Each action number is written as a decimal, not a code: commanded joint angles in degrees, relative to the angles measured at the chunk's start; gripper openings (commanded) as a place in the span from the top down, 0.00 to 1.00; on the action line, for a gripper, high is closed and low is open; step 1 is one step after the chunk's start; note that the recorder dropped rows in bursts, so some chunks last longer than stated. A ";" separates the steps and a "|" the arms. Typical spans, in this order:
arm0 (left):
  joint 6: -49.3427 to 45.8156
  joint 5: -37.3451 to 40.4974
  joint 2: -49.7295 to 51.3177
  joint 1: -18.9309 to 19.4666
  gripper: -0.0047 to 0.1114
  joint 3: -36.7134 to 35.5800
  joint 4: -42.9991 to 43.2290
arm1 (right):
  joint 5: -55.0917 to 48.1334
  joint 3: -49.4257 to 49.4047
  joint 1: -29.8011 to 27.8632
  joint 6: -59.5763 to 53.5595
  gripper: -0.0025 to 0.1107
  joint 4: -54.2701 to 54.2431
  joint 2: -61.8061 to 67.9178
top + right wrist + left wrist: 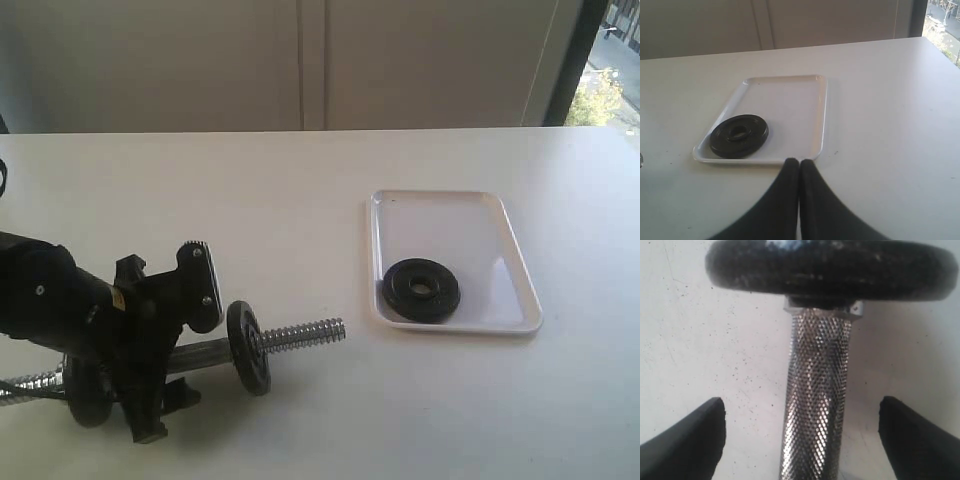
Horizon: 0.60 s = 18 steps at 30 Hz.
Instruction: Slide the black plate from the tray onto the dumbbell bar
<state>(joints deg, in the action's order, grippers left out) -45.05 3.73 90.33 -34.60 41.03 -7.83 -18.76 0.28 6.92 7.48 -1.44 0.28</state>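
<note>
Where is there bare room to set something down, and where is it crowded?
Bare: the far half of the tray, beyond the black plate; the table between tray and dumbbell bar. Crowded: near left, where the open left claw straddles the bar.

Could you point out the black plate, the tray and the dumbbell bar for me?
black plate [446, 292]: exterior view, on its flat face beside the centre hole.
tray [450, 225]: exterior view, on its bare white floor.
dumbbell bar [305, 334]: exterior view, on its threaded free end.

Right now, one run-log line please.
left pincer: open, astride knurled silver steel dumbbell bar | right pincer: shut, empty | round black iron plate: flat in white rectangular plastic tray
</note>
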 commanded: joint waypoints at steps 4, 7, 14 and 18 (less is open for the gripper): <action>0.24 0.42 0.07 -0.16 0.26 -0.53 -0.71 | 0.84 -0.28 -0.01 0.19 0.98 -0.19 -0.28; 0.24 0.42 0.07 -0.16 0.36 -0.53 -0.71 | 0.84 -0.28 -0.01 0.19 0.98 -0.19 -0.28; 0.24 0.64 0.07 -0.16 0.54 -0.53 -0.71 | 0.84 -0.28 -0.01 0.19 0.98 -0.19 -0.28; 0.24 0.64 0.07 -0.16 0.63 -0.53 -0.71 | 0.83 -0.28 -0.01 1.77 0.98 -0.19 -0.28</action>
<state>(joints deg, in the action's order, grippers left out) -45.05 3.74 90.33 -34.60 41.03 -7.83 -18.76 0.28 6.92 7.77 -1.44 0.28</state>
